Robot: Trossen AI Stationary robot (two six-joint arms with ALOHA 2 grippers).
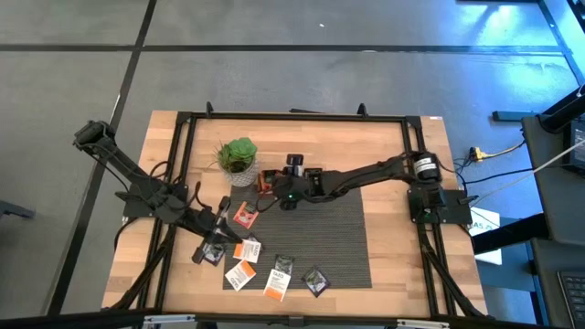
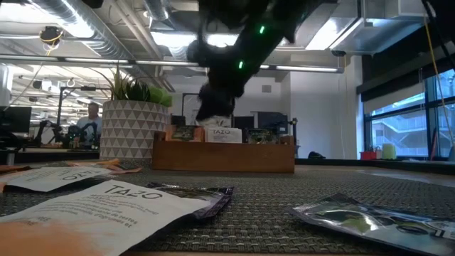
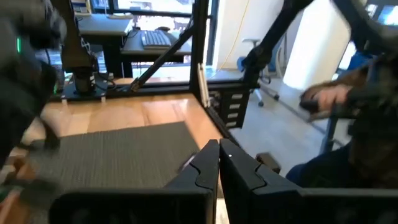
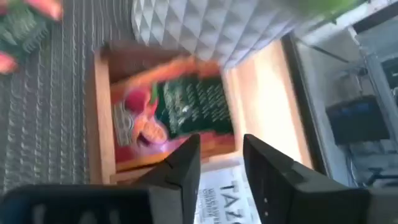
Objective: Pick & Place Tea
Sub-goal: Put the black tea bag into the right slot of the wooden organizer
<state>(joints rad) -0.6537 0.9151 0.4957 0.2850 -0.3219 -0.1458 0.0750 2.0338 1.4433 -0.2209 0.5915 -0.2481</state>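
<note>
The tea lies as flat sachets on the dark mat (image 1: 311, 233): an orange-red sachet (image 1: 243, 216), white sachets (image 1: 277, 279) and a dark sachet (image 1: 315, 281). The brown wooden tray (image 2: 224, 158) stands beside the potted plant (image 1: 238, 155). In the tray, an orange-and-green sachet (image 4: 177, 115) lies in one compartment, and a white sachet (image 2: 223, 134) stands on edge in the middle one. My right gripper (image 4: 221, 143) hangs open just over that white sachet (image 4: 224, 199). My left gripper (image 3: 217, 163) is shut on nothing, held above the mat's near left corner. My right gripper comes slanting down from the table's right side, one finger on either side of the white sachet's upper edge (image 4: 225, 186). Whether a finger touches the sachet I cannot tell.
The plant's patterned pot (image 2: 131, 135) stands close on the tray's left. A black frame rail (image 1: 292, 117) runs round the table. The mat's right half (image 1: 338, 219) lies bare but for a dark sachet at its near edge. A person sits at a desk far behind the table (image 2: 91, 117).
</note>
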